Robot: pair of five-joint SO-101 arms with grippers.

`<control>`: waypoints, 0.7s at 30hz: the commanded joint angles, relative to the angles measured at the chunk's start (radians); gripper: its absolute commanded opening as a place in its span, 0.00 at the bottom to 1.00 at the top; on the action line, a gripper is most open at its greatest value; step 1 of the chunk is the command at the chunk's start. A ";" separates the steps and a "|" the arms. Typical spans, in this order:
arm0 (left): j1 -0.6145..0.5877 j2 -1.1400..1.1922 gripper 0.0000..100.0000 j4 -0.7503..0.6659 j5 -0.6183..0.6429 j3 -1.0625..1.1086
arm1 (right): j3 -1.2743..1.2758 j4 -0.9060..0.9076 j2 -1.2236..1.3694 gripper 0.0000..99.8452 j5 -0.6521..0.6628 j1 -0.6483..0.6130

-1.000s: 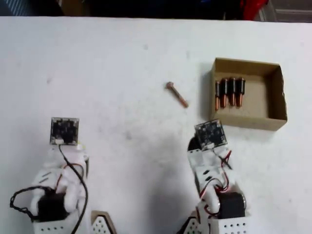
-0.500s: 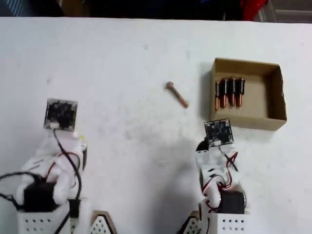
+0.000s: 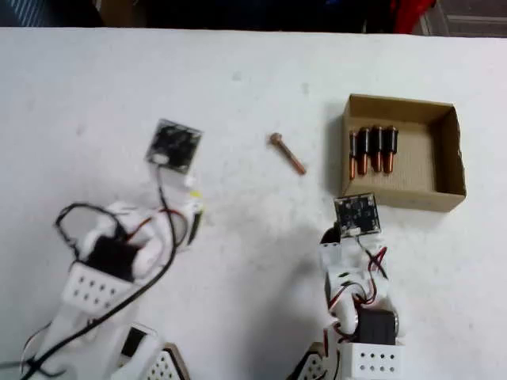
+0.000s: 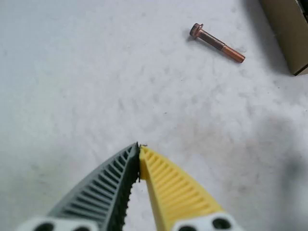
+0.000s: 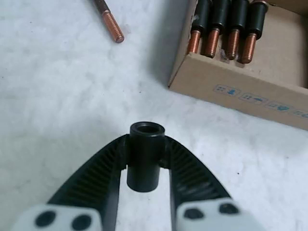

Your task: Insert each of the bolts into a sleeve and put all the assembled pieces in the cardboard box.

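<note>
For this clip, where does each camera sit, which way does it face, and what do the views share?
High view: fixed above the table, looking down; left arm and right arm show, plus the loose bolt and cardboard box.
Left wrist view: on the left arm's wrist, looking past the shut, empty left gripper toward the bolt.
Right wrist view: on the right arm's wrist, looking past the right gripper, shut on a black sleeve, toward the box.
Shared: all three show the bolt and the box.
</note>
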 commanded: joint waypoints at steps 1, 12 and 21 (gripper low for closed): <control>0.059 0.084 0.02 -0.118 0.018 -0.051 | -0.009 -0.025 -0.010 0.02 0.006 0.021; 0.102 0.410 0.02 -0.068 0.074 -0.334 | 0.006 -0.027 -0.010 0.02 0.006 0.016; 0.186 0.719 0.02 -0.021 0.074 -0.597 | 0.006 -0.027 -0.010 0.02 0.006 0.022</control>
